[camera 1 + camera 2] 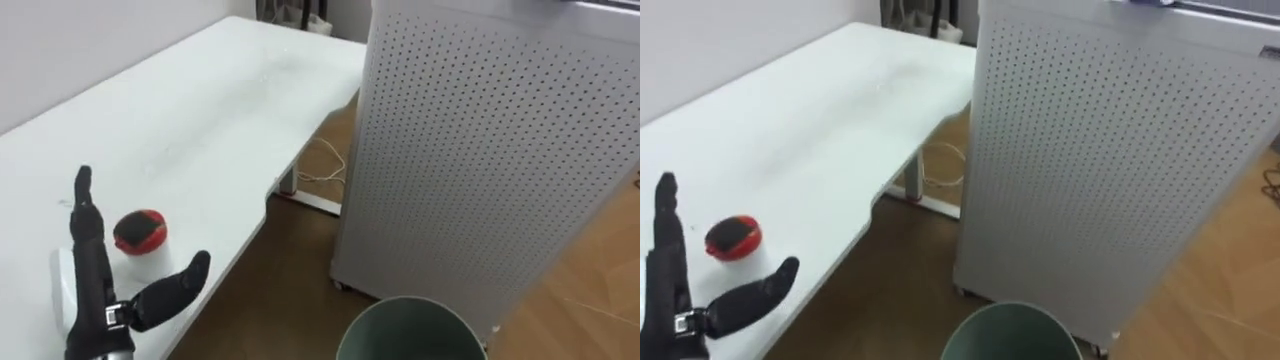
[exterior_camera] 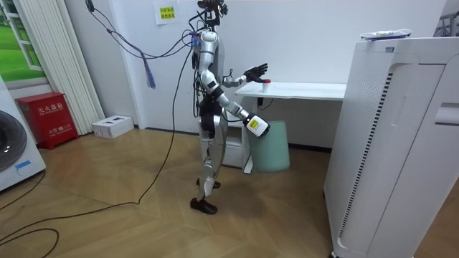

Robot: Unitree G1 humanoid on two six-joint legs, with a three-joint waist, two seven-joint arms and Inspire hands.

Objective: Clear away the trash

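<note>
- Near the tabletop's [image 1: 200, 120] closest end, just inside the edge that faces the tall cabinet, sits the garbage [image 1: 140, 232]. It is a small white cylinder with a red-and-black top, and nothing is touching it.
- My left hand [image 1: 95, 290] is spread wide and holds nothing. Its fingers point straight up the tabletop and its thumb is thrown out toward that same edge.
- The garbage lies in the open V between fingers and thumb, just ahead of the palm and a little to the thumb side. It is close to the fingers but apart from them.
- It looks round from above, so I judge the angle of approach matters little. The hand has to slide forward and close around it.
- My right hand [image 2: 257, 127] hangs low off the tabletop, holding the bin by its rim. The left hand is plainly the nearer one.
- A pale green bin [image 1: 410, 325] hangs from my right hand, off the floor, beside the tabletop's edge, in front of the white perforated cabinet [image 1: 500, 150].
- A white cable [image 1: 325, 165] lies on the floor under the tabletop.
- I see nothing on the tabletop between hand and garbage. The nearby edge is the risk, since a nudge could roll the garbage off.
</note>
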